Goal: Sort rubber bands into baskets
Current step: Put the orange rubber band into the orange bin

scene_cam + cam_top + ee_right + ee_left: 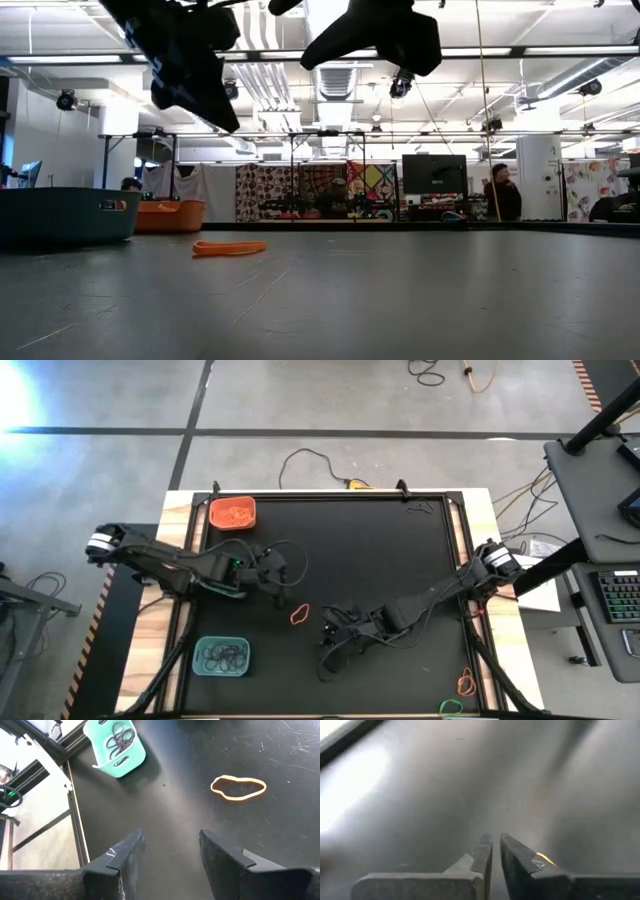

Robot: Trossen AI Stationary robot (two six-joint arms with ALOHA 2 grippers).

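Hanging over the middle of the black table (380,550), the right tool (330,632) has its two fingers (120,860) spread wide apart with nothing between them. Just ahead of it on the table lies one orange rubber band (238,788), flat and loose, not touched by either tool. In the high view the same orange rubber band sits between the two tools, close to both.

The left tool (276,582) is on the other side of that band, near the left side of the table. Its two fingers (482,854) are almost pressed together, with only a thin slit between them. A small orange bit shows beside one finger, but the view is too blurry to tell if it is a band.

On the left arm there are small green lights. Farther off, at the back left corner, the orange basket (232,514) holds a pile of orange bands. At the front left, the teal basket (221,657) holds a tangle of black bands (120,739).

Well away from the tools, by the front right corner of the table, lie another orange band (466,682) and a green band (450,707) right at the edge.

In the low view, people stand in the room far behind the table.
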